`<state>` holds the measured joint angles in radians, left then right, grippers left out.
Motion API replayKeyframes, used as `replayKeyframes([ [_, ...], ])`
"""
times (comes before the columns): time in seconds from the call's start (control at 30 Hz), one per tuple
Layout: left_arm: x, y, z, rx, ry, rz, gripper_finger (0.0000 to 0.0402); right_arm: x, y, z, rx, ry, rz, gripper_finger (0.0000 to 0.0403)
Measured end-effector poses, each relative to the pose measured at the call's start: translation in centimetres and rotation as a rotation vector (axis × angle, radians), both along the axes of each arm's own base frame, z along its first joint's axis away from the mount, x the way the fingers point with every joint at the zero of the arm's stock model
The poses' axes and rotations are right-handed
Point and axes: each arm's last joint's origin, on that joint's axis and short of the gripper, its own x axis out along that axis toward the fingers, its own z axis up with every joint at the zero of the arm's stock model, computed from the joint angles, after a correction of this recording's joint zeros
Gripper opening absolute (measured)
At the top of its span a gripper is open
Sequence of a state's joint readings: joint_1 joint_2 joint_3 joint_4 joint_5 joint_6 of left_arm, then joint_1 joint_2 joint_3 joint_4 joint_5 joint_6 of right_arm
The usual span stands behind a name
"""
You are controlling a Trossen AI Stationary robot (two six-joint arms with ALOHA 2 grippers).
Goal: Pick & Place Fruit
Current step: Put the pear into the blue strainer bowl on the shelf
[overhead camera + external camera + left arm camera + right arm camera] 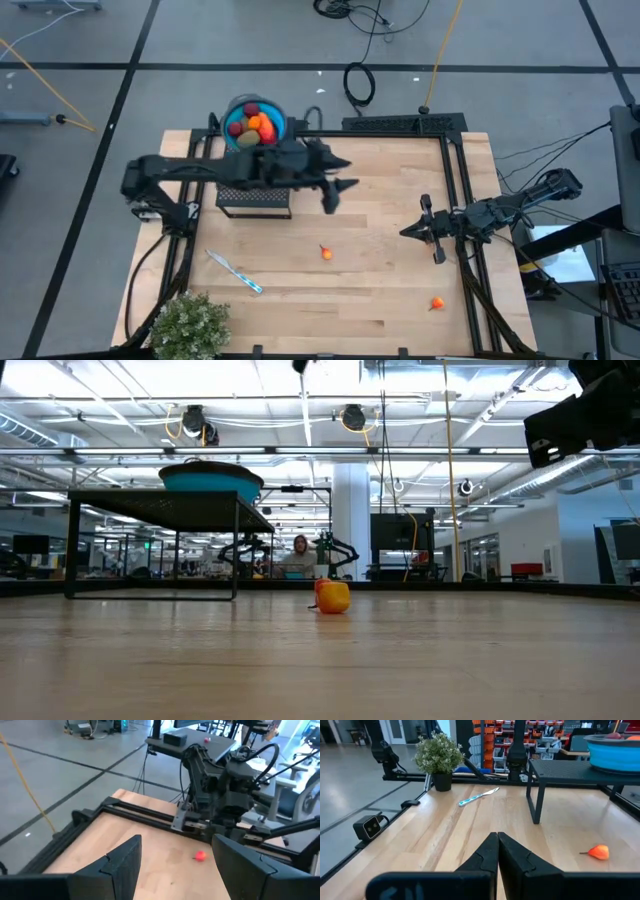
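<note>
Pale wooden table [380, 200] carries two loose orange toy fruits [327, 253] [437, 303]; others sit in blue bowl [255, 122] on black stand [254, 200]. Left hand [330, 190] part open, empty, beside stand; right hand [437, 232] closed, empty. Task judged mostly done.

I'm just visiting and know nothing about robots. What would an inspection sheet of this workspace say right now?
Surface: pale wooden table, dark rails along its edges.
Job's things: blue bowl of fruit on a black stand; one orange fruit mid-table, another fruit near the right front.
Clutter: blue-and-white stick; potted green plant at the front left corner.
Grippers: left gripper raised beside the stand, jaws open, empty; right gripper over the right side, jaws shut, empty.
Cables: black coils and a yellow cord on the floor.
Surroundings: a person seated in the room behind the table.
</note>
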<state>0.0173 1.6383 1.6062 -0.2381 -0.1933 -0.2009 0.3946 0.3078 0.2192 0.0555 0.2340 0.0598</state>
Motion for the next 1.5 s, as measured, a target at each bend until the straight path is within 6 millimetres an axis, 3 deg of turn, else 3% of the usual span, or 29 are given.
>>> replayKeyframes([
  [0.23, 3.4, 0.2, -4.7, -0.015, 0.083, 0.186, 0.0243, 0.0, 0.0, 0.0, -0.005, 0.0, 0.003, 0.0004],
  [0.5, 3.3, 0.4, -4.4, -0.04, 0.061, 0.22, 0.0243, 0.0, 0.0, 0.0, -0.047, -0.008, 0.007, 0.0004],
  [0.7, 0.7, 0.4, -0.9, -0.029, 0.004, 0.134, 0.0243, 0.1, -0.1, 1.3, -0.027, -0.136, -0.035, 0.0007],
  [0.93, -5.0, 1.4, 3.4, -0.087, 0.004, -0.03, 0.0243, 0.2, -0.7, 2.7, -0.023, -0.271, -0.214, 0.0013],
  [1.17, -9.8, 2.1, 5.1, -0.058, 0.079, -0.003, 0.0243, -0.1, -1.0, 4.5, -0.125, -0.459, -0.238, 0.0011],
  [1.5, -14.6, 2.0, 6.3, -0.004, 0.156, -0.015, 0.0243, 1.4, -0.9, 4.2, -0.076, -0.371, -0.252, 0.0001],
])
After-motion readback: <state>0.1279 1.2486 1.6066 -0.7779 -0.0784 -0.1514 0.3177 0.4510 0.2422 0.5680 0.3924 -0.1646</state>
